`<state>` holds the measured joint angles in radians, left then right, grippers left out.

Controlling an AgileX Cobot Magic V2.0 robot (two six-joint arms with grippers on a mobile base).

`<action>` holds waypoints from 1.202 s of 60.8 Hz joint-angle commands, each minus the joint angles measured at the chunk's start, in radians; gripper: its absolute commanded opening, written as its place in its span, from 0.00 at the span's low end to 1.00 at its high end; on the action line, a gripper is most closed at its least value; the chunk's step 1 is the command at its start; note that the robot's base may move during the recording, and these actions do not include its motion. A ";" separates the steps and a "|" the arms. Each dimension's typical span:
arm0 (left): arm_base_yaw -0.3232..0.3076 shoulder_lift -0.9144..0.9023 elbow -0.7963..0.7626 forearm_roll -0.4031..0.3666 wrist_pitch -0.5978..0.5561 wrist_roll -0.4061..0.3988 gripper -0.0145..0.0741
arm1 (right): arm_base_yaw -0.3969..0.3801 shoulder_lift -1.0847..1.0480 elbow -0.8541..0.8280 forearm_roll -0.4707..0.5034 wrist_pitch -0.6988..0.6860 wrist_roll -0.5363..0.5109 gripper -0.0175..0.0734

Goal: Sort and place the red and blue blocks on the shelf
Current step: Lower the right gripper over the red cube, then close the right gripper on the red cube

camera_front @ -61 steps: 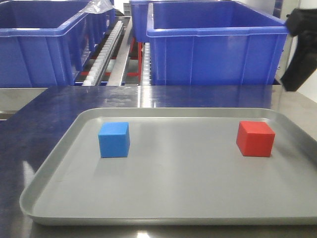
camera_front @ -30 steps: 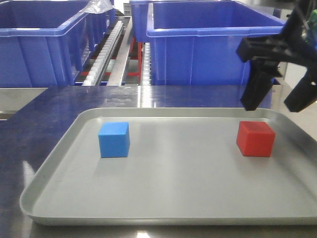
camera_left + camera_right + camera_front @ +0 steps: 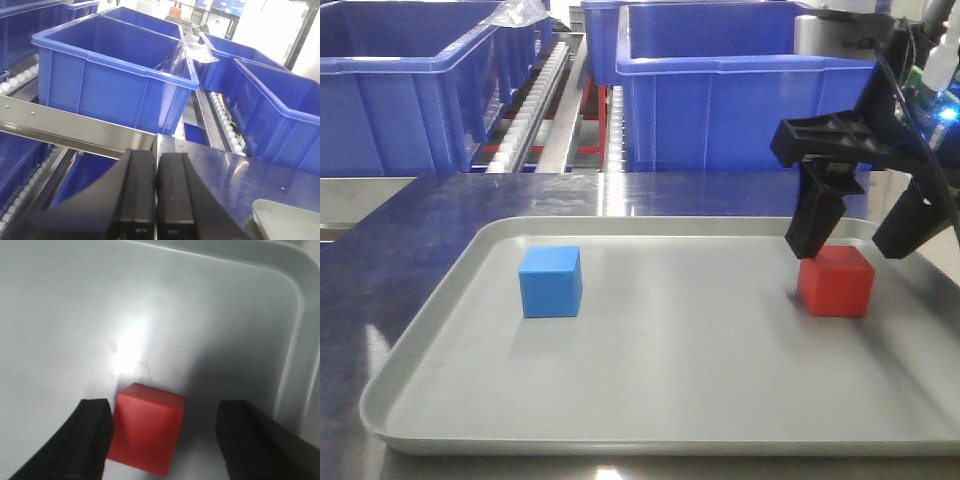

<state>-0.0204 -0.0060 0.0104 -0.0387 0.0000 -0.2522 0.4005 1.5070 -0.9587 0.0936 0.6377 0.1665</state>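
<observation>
Red block (image 3: pixel 835 281), blue block (image 3: pixel 550 281), grey tray (image 3: pixel 670 385), deep-blue bins (image 3: pixel 720 120), black right pincer (image 3: pixel 850 246)

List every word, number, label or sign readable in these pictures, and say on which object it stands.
None can be read.
The red block, blue block, grey tray and blue bins show no markings.
The screens far behind in the left wrist view are too blurred to read.

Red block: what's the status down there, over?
Right claw open, straddling red block, not closed yet. Left claw shut, empty. Blue block sits on tray. Nothing blocking.
</observation>
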 commanded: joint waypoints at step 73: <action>-0.004 -0.014 0.022 -0.001 -0.082 0.002 0.33 | 0.033 -0.011 -0.033 0.010 -0.041 -0.001 0.80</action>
<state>-0.0204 -0.0060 0.0104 -0.0387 0.0000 -0.2522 0.4336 1.5260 -0.9585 0.1010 0.6271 0.1665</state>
